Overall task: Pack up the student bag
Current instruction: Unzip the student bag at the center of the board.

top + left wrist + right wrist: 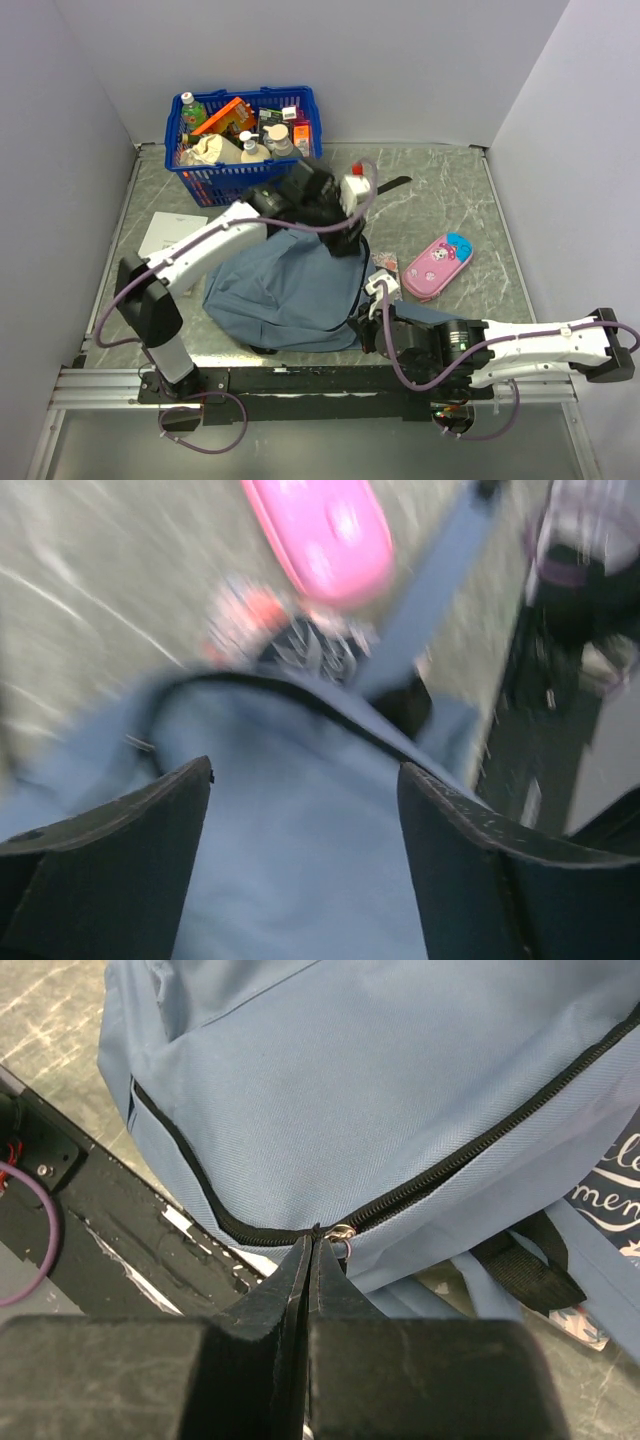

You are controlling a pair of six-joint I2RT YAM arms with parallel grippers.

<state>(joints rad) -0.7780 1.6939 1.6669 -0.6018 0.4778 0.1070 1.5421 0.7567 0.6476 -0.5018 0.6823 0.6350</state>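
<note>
Top external view: the student bag (285, 290) lies flat in the middle of the bench (450, 200), with a blue basket (245, 140) of bottles and packets behind it. A pink pencil case (437, 266) sits to its right and a white sheet (172, 234) to its left. The left gripper (335, 225) hangs over the bag's far right corner. The right gripper (372, 320) is at the bag's near right edge.

Left wrist view, blurred: the left gripper (305, 810) is open, its fingers (120, 820) spread wide above the grey-blue fabric. The pencil case (320, 530) lies beyond.

Right wrist view: the right gripper (312, 1250) is closed, fingers pressed together. Their tips sit against the bag's dark zipper (480, 1150), just beside a small metal ring (343, 1232). I cannot tell whether anything is pinched between them. A black strap end (520, 1270) lies to the right.
</note>
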